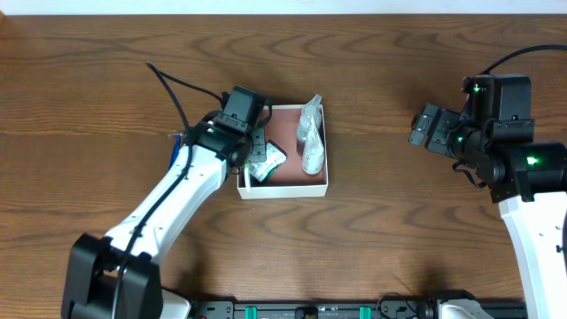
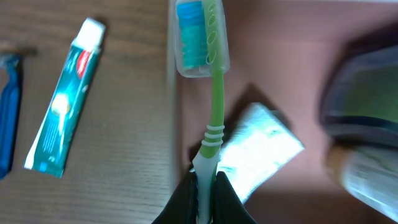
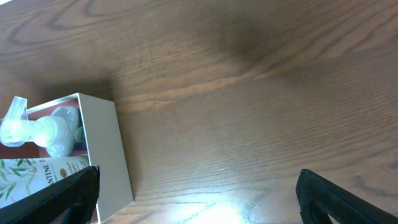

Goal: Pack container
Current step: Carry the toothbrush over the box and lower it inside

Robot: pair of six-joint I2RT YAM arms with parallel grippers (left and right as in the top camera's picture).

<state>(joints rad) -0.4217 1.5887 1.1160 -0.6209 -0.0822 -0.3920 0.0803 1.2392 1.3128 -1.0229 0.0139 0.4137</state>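
The container (image 1: 283, 191) is a square white-walled box with a reddish-pink inside, at the table's centre. A white pump bottle (image 1: 312, 133) and a green-white sachet (image 1: 268, 163) lie in it. My left gripper (image 1: 252, 152) is at the box's left wall. In the left wrist view it (image 2: 205, 186) is shut on the handle of a green toothbrush (image 2: 214, 93). The capped head of the toothbrush lies over the container wall (image 2: 174, 124), above the sachet (image 2: 261, 149). My right gripper (image 1: 423, 128) is open and empty (image 3: 196, 193), right of the container (image 3: 102, 149) and the bottle (image 3: 37, 127).
A teal toothpaste tube (image 2: 65, 106) and a blue razor (image 2: 7, 106) lie on the wood left of the box, mostly under my left arm in the overhead view. A blurred dark object (image 2: 360, 81) fills the right of the left wrist view.
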